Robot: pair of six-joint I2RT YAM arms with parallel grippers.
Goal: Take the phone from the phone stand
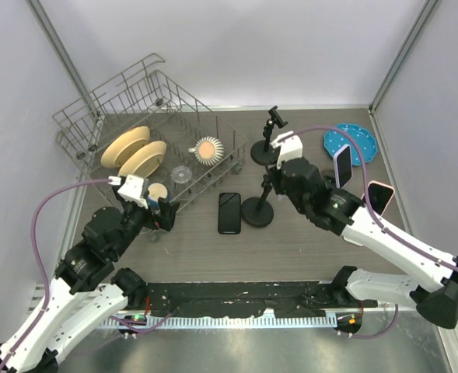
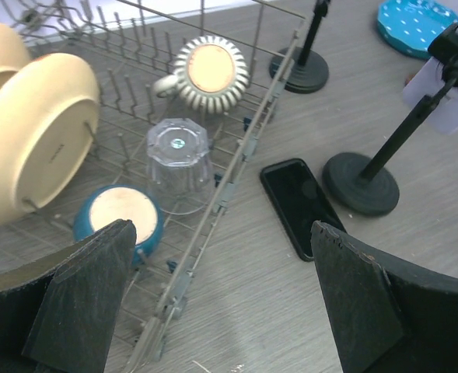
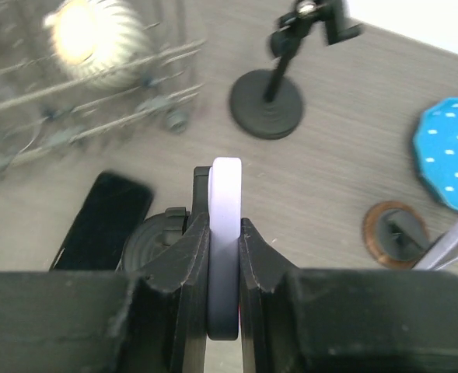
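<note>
In the right wrist view a pale lavender phone [image 3: 227, 194] stands edge-on between my right gripper's [image 3: 225, 225] fingers, which are shut on it. The black clamp [image 3: 201, 183] of the phone stand lies against the phone's left side, and the stand's round base [image 3: 147, 242] is below it. In the top view my right gripper [image 1: 272, 177] is at the head of that stand [image 1: 257, 211], and the phone is mostly hidden there. The left wrist view shows the phone [image 2: 440, 93] atop the stand's stem. My left gripper [image 1: 163, 214] is open and empty by the rack's front edge.
A black phone [image 1: 229, 212] lies flat left of the stand base. A second, empty stand [image 1: 263, 151] stands behind. A wire dish rack [image 1: 147, 148] with bowls, a glass and cups fills the left. A blue plate [image 1: 351, 144] and two upright phones [image 1: 342, 165] are at the right.
</note>
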